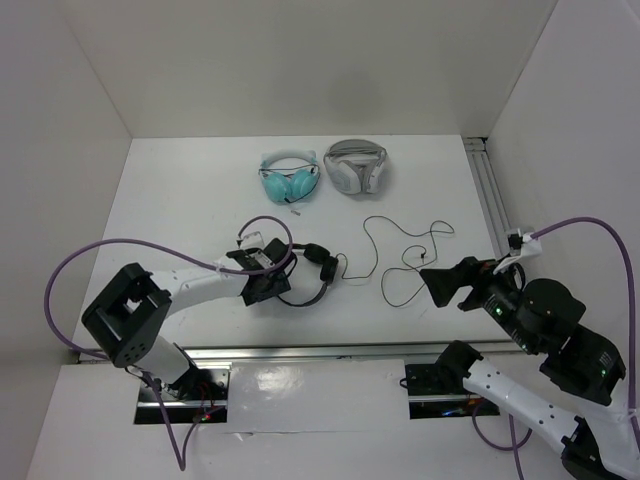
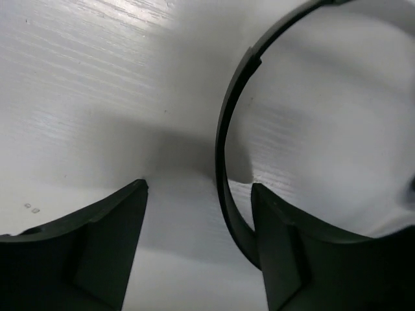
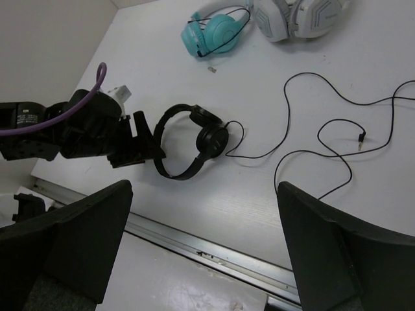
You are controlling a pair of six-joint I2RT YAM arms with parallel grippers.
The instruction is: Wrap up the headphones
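The black headphones [image 1: 322,262] lie on the white table at centre. Their headband loops toward my left gripper [image 1: 270,272]. In the left wrist view the left gripper [image 2: 200,188] is open, and the thin headband [image 2: 224,129] passes between the fingers, close against the right finger [image 2: 305,259]. The long black cable [image 1: 400,250] trails right in loose loops, and its plug [image 3: 361,136] lies free. My right gripper [image 1: 432,283] is open and empty, above the table near the cable's near loop. The right wrist view shows the headphones [image 3: 211,139] and the cable [image 3: 311,129].
Teal headphones [image 1: 288,178] and white-and-grey headphones [image 1: 356,166] lie at the back of the table. A metal rail [image 1: 330,350] runs along the front edge and another [image 1: 490,190] along the right wall. White walls enclose the table on the left, back and right.
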